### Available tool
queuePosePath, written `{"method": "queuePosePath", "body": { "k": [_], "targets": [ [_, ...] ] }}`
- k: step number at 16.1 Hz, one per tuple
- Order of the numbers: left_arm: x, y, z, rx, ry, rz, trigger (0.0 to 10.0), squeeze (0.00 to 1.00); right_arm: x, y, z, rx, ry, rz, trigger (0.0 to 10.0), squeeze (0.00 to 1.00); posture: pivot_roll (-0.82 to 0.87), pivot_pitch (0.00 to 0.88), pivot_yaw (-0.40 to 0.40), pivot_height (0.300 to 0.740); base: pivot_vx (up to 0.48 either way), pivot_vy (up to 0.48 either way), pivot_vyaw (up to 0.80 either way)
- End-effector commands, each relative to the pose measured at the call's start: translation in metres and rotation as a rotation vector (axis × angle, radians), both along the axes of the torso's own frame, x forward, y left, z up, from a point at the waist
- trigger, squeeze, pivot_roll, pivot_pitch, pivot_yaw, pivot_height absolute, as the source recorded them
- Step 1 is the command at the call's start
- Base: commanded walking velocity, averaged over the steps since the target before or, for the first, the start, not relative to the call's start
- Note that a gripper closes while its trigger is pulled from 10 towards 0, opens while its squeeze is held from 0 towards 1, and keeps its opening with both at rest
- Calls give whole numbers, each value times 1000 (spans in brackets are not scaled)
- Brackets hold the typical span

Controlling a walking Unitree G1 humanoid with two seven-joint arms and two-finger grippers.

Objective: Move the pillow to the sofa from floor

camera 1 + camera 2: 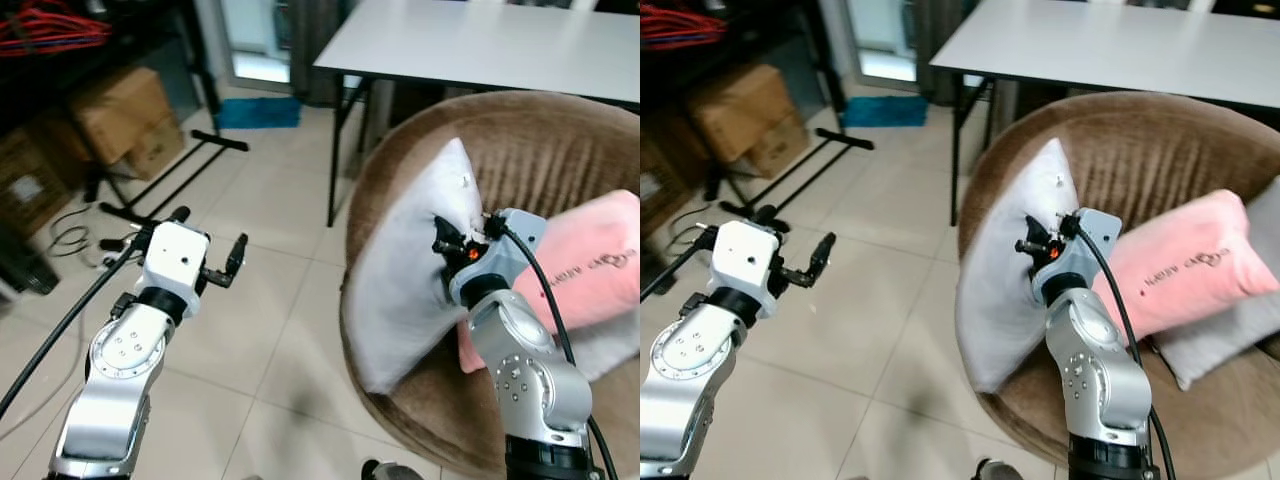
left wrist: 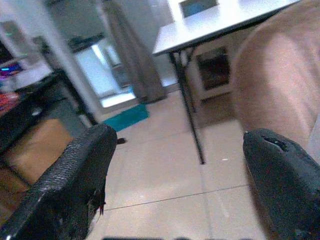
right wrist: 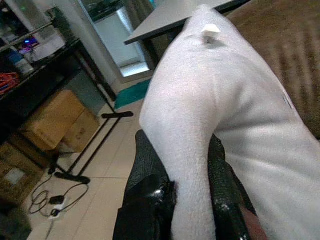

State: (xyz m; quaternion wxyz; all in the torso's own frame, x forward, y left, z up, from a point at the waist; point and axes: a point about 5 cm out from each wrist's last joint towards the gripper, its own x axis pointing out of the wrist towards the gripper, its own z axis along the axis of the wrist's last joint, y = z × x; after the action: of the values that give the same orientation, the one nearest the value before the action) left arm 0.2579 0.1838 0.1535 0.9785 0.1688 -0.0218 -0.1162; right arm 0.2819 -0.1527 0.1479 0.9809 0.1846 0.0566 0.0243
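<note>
The white pillow (image 3: 225, 115) is soft matt cloth, creased where the right tool (image 3: 192, 200) pinches it between glossy, pebbled black fingers (image 3: 145, 200). The round sofa (image 1: 540, 150) wears brown ribbed plush; at its 3 o'clock lies a fuzzy pink cushion (image 1: 600, 265). The floor (image 1: 260, 300) is smooth, faintly shiny tile. The left tool (image 2: 175, 180) has rough black rubbery fingers (image 2: 70, 185).
</note>
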Motion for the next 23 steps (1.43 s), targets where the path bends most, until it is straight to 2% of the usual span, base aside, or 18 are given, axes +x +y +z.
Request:
{"method": "queuePosePath", "body": {
  "k": [1,4,10,14,18,20,22,23],
  "targets": [
    [-3,-1,0,4,5,-29,10000,0,0,4,15,-2,-68,16,10000,0,-71,0,43,740,0,0,-800],
    [-5,0,-1,0,15,-47,10000,0,1,5,14,-9,-61,31,10000,0,-68,0,39,740,0,0,-800],
    [-5,1,-2,4,22,-62,10000,0,0,6,12,-29,-54,41,10000,0,-68,0,39,740,232,0,-800],
    [-3,3,-3,16,25,-54,10000,0,-1,6,9,-53,-44,42,10000,0,-70,0,42,740,0,0,0],
    [-2,4,-2,22,17,-61,10000,0,-2,8,9,-41,-45,52,10000,0,-76,0,51,740,0,480,-800],
    [-1,3,0,61,0,-59,10000,0,-3,9,9,-43,-47,53,10000,0,-78,0,55,740,0,-240,-766],
    [0,3,0,65,-1,-44,10000,0,-3,9,10,-45,-56,60,10000,0,-79,0,59,740,0,-480,0],
    [0,3,0,36,2,-39,10000,0,-2,9,11,-45,-58,66,10000,0,-79,0,62,740,0,0,0]
  ]
}}
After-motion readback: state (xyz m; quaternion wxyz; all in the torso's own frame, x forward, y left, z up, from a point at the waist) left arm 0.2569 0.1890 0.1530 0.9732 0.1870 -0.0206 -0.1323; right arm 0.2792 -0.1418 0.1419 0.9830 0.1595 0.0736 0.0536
